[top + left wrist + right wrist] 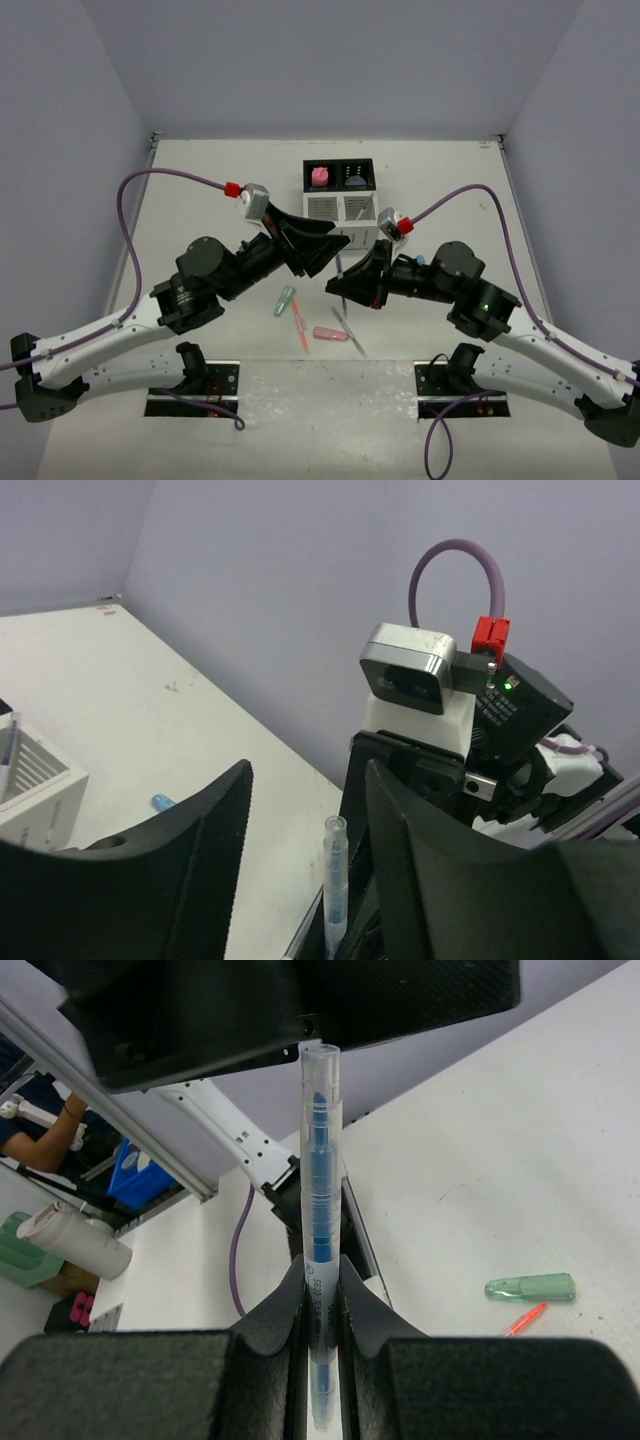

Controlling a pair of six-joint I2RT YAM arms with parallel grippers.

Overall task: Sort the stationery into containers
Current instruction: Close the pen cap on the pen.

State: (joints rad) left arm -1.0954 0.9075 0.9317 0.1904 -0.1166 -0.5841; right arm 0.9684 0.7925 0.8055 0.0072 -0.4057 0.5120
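Hidden: the gripped part of the blue pen (320,1190) is buried between the fingers of the right gripper (320,1270). The contents of the right black bin can't be made out from above. The front-right white bin of the organizer (325,207) is just clear of the right wrist. In the left wrist view the organizer is cut off at the left edge.

Right gripper: pinched on the blue pen low on the barrel. Left gripper (325,255): fingers about half open and nothing held. In the left wrist view the pen's clear cap end is seen standing between them, untouched.

Room: the two grippers are crowded nose to nose at table centre, with the organizer just beyond at 12 o'clock. Open table is seen at 9 and 3 o'clock out to the walls.

Pen axis: roughly 12–6 in the top view, with the capped end toward 12.

Loose items lie at 6–7 o'clock from the grippers: green marker (286,299), orange pen (299,325), pink marker (330,334) and grey pen (348,332). A pink eraser (320,177) sits in the left black bin.
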